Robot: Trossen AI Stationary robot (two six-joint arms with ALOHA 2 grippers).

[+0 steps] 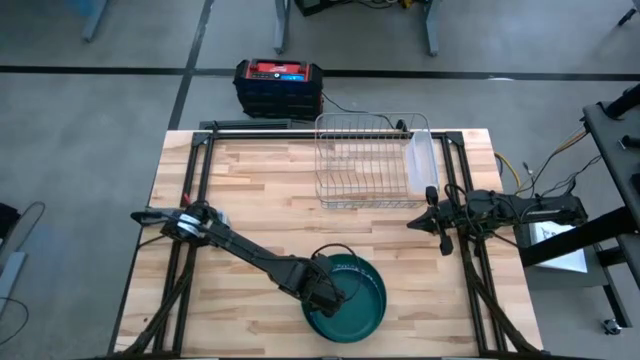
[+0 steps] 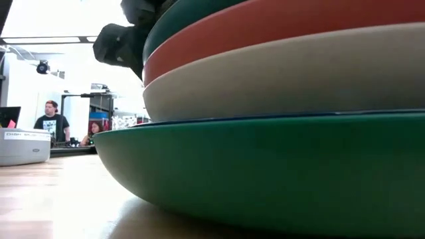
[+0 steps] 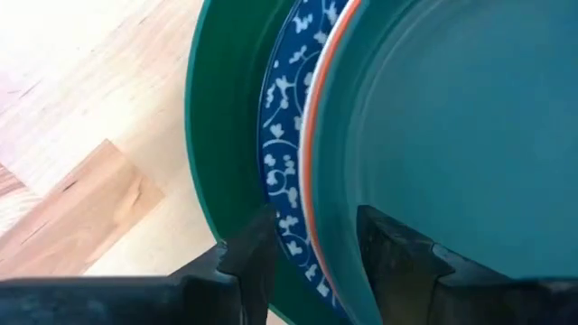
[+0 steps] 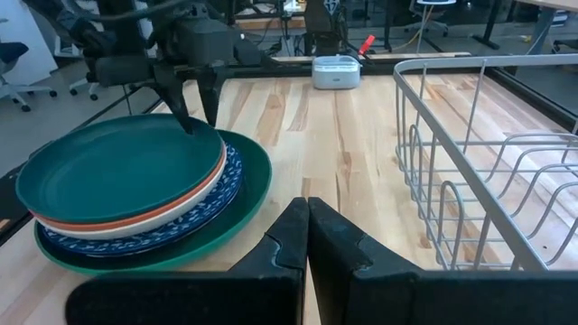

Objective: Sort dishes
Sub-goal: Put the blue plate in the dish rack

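Note:
A stack of dishes [image 1: 350, 297] stands near the table's front edge. From the bottom up it is a wide dark green plate [image 3: 226, 117], a blue plate with a white floral pattern [image 3: 284, 153], a white one [image 2: 299, 73], an orange one [image 2: 265, 30] and a dark green top plate [image 4: 117, 167]. My left gripper [image 3: 321, 262] points down at the stack's left rim and is open. One finger [image 3: 388, 257] stands inside the top plate and the other [image 3: 253, 253] outside over the patterned plate. My right gripper [image 4: 307, 212] waits shut at the table's right edge. My left gripper comes from above, its fingers standing across the rims of the upper plates [image 3: 312, 208] at the stack's left side. I cannot tell whether either finger touches a plate. The stack rests flat on the table.
A silver wire rack [image 1: 365, 165] stands at the far middle of the table, with a clear plastic tray [image 1: 421, 160] along its right side. A black and red box [image 1: 278, 86] sits on the floor behind the table. Bare wood lies left of the stack. People [image 2: 53, 123] sit in the room beyond.

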